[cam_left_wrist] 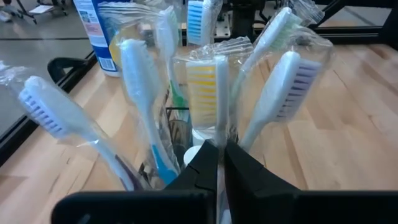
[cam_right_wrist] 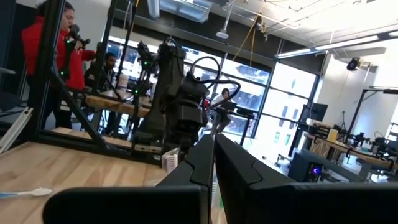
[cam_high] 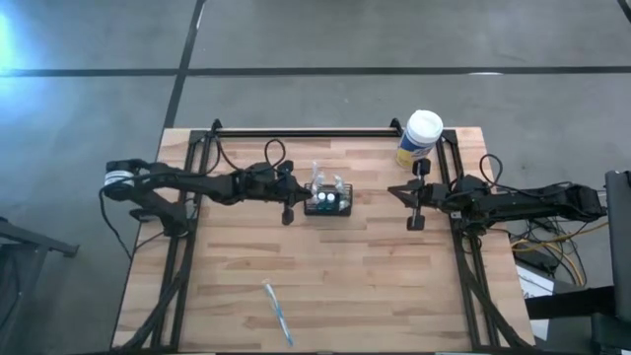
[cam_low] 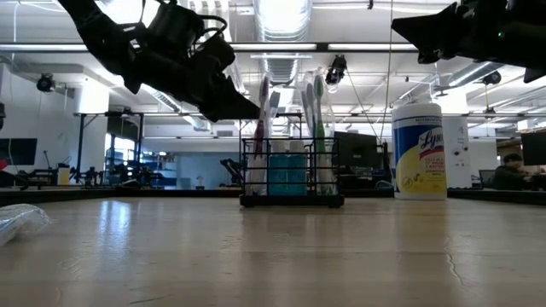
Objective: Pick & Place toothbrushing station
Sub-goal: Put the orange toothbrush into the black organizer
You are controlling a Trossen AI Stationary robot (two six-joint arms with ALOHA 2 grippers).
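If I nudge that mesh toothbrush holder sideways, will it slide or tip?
The toothbrushing station is short, with a flat base on the table, so it would probably slide. The wrapped toothbrushes stand far above its rim, so a high push might tip it. Their crinkly plastic wrap looks slippery and may shift.

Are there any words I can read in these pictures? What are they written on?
"Lys": large blue letters on the yellow label of the white-lidded canister, cut off at the canister's curve.
The small print lower on that label is too small to read.
The blue and red label on the canister in the left wrist view is too blurred to read.
Nothing else has readable text.
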